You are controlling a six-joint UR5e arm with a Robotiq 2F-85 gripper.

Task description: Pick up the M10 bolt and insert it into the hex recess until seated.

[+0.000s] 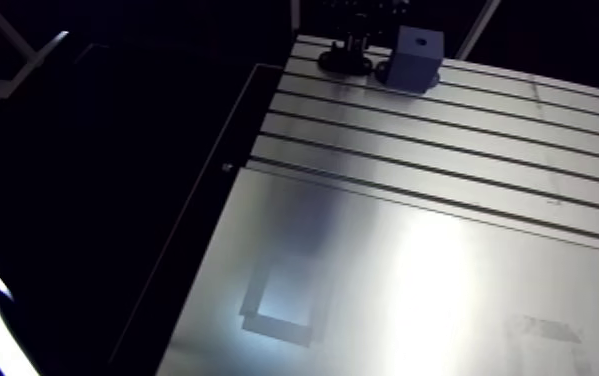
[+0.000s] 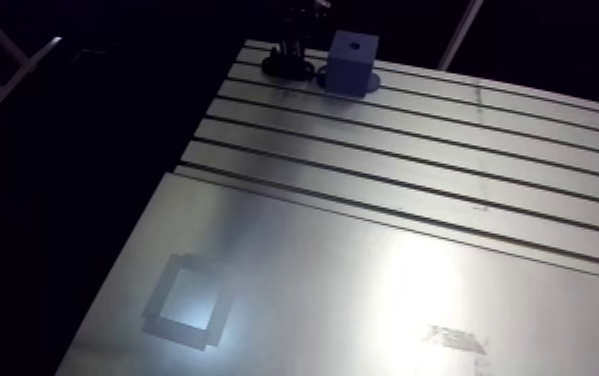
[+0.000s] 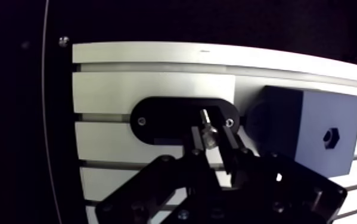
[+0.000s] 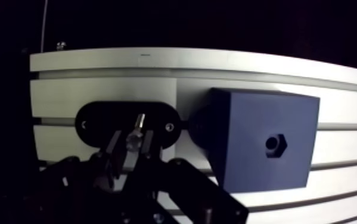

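Observation:
In the wrist view a silver M10 bolt [image 3: 206,126] sits between the fingers of my gripper [image 3: 211,137], over a black oval holder plate [image 3: 157,119]. The fingers stand clear of the bolt's sides, so the gripper is open around it. Beside the gripper stands a blue block [image 3: 303,128] with a small hex recess [image 3: 331,137] in the face that shows. In the arm view the gripper [image 1: 349,48] is small and dark at the table's far end, next to the blue block [image 1: 413,58].
The slotted aluminium table [image 1: 443,140] runs from the far end toward the camera. Its near half is a smooth plate with a rectangular outline [image 1: 278,305] on it. The table's left edge [image 1: 225,170] drops into darkness.

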